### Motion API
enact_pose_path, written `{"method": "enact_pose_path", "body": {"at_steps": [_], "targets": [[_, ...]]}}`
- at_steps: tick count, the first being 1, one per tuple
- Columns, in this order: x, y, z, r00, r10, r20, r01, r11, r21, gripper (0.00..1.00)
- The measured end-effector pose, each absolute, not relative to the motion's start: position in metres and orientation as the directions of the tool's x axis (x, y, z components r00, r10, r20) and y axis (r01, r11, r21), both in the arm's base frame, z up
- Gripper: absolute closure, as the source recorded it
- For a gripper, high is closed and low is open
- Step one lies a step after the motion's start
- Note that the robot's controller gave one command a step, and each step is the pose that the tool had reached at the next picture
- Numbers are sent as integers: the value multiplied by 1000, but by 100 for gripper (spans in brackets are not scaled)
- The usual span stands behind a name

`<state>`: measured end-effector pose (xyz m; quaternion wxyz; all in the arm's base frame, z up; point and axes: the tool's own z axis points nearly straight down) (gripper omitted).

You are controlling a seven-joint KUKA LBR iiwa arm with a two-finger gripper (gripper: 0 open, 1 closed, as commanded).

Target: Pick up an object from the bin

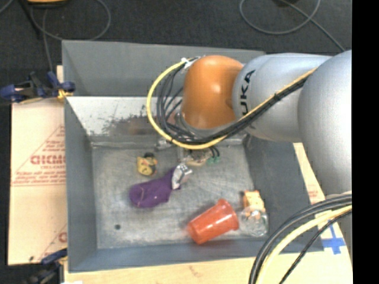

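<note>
Gripper [181, 175]: was at the purple toy's [149, 193] right end.
Claw state: could not be told.
Orange cup [212, 222]: lay lower right of the purple toy.

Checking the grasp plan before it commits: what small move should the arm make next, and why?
Probably a slight shift toward the view's lower left, centring the pincer over the purple lump. It sits at that lump's right end, not over its middle. The small yellow piece and the tipped orange cup lie apart, so nothing seems to block the shift.
</note>
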<state>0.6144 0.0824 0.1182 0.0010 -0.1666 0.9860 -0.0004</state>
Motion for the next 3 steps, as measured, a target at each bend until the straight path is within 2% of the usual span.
{"method": "enact_pose_path", "body": {"at_steps": [1, 2, 3], "targets": [[603, 78, 84, -815, -578, -41, -577, 816, -18, 100], [602, 78, 84, -816, -577, -41, -577, 817, -18, 100], [592, 82, 234, -774, -633, -8, -633, 774, -4, 100]]}}
